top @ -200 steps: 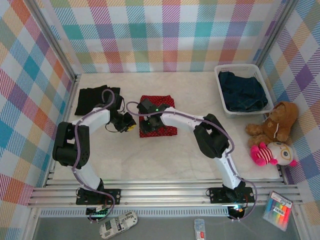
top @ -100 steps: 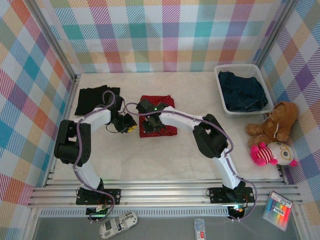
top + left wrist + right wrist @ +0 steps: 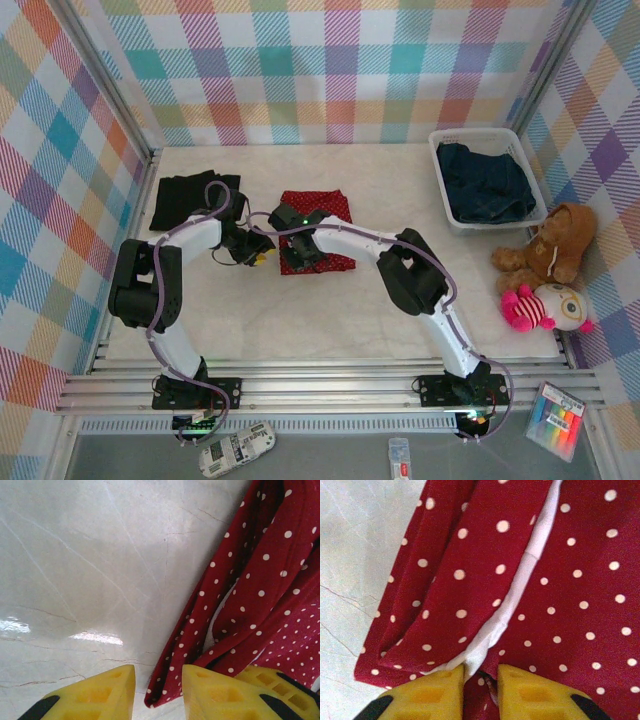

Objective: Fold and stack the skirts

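Observation:
The red skirt with tiny white dots (image 3: 325,235) lies folded at the table's middle. My right gripper (image 3: 297,257) is over its near-left part. In the right wrist view the gripper (image 3: 481,667) has its yellow fingers close together on a fold of the red skirt (image 3: 560,580) and its white lining (image 3: 520,585). My left gripper (image 3: 257,250) is just left of the skirt, low on the table. It (image 3: 157,669) is open, with the skirt's corner (image 3: 162,692) lying between the fingers. A black skirt (image 3: 190,200) lies folded at the back left. Dark denim skirts (image 3: 487,180) are in the basket.
The white slatted basket (image 3: 440,180) stands at the back right. A brown teddy bear (image 3: 550,245) and a pink plush toy (image 3: 545,305) sit at the right edge. Bare marble tabletop (image 3: 330,310) stretches in front of the skirt.
The right arm's elbow has swung left and its gripper has come down slightly over the red skirt. The left gripper has barely moved.

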Motion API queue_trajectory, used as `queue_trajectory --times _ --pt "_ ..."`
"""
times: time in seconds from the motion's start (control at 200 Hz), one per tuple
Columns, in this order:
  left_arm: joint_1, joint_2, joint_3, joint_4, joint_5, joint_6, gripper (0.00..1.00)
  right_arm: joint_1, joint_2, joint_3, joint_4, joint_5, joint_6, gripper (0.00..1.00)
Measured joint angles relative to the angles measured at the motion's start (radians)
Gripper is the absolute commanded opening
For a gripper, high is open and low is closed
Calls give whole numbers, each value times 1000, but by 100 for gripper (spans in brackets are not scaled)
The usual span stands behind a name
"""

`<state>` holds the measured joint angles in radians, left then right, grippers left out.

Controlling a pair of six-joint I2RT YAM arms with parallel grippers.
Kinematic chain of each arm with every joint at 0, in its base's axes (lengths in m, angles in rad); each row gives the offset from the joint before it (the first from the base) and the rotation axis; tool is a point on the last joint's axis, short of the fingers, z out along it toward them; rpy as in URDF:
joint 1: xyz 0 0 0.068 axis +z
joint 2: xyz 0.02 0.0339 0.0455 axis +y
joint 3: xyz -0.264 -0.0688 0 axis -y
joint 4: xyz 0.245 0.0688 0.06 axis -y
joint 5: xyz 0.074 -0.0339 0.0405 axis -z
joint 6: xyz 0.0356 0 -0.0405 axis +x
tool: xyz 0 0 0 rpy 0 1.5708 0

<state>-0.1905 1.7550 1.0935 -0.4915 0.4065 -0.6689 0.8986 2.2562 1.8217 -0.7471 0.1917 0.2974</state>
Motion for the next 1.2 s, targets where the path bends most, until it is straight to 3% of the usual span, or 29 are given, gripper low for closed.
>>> queue_trajectory --times 0.15,0.54,0.93,1.2 --pt "4 0 0 1 10 2 31 3 -35 -30 16 26 -18 0" --pt "-13 -3 5 32 155 41 29 -2 -151 -109 101 55 13 0" --pt "-90 110 81 46 183 57 27 -43 -238 -282 275 -40 67 0" --pt "-95 182 89 46 182 55 27 -79 -349 -467 447 -108 140 0"
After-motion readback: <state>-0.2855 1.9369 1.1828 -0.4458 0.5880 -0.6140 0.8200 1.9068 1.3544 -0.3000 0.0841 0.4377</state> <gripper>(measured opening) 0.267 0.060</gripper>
